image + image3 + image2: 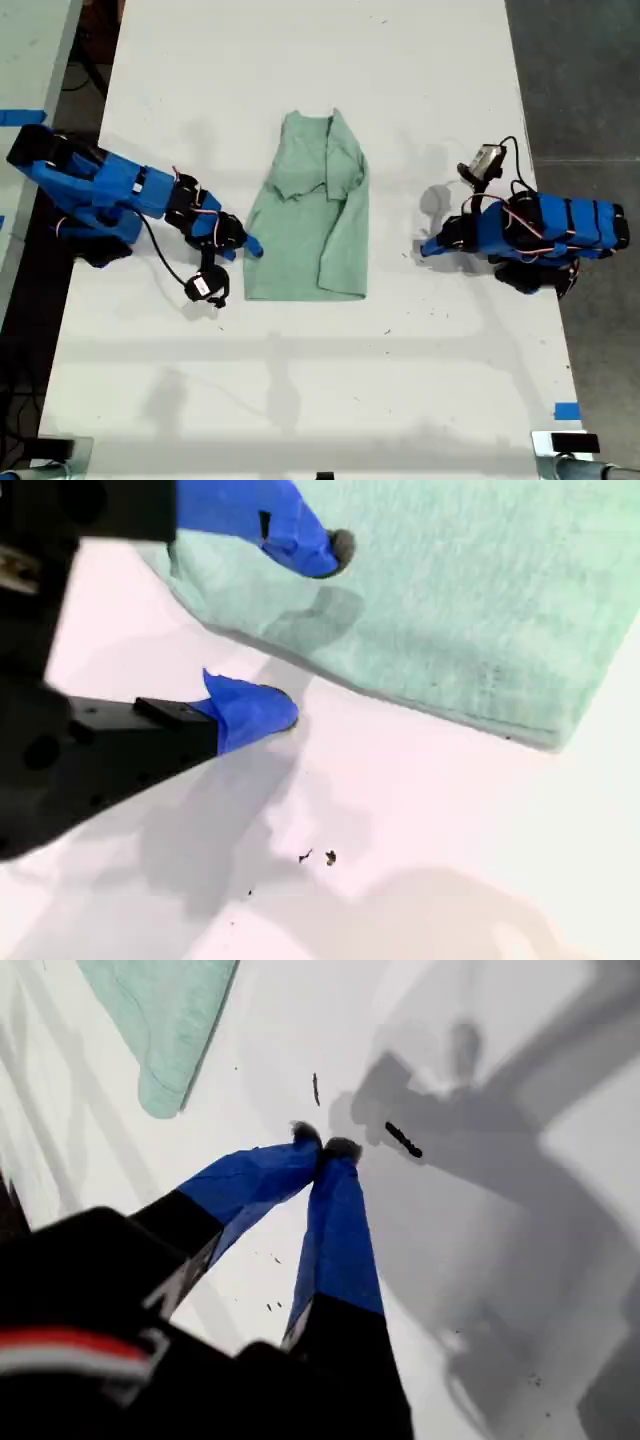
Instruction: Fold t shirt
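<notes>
The t shirt lies flat near the middle of the white tabletop, partly folded: one side is turned over onto the body, so the cloth makes a narrow shape, neck end toward the far edge in the exterior view and a straight hem toward the near edge; my second gripper sits at the shirt's long edge on the exterior view's left, jaws wide, one blue tip over the mint cloth and the other on bare tabletop just beside the edge; nothing is gripped between them; my first gripper rests on the exterior view's right, well apart from the shirt, jaws closed tip to tip on nothing, above bare tabletop with a few dark specks; a rounded corner of the shirt shows in its wrist view; broad bare tabletop lies on the near and far sides of the shirt in the exterior view.
</notes>
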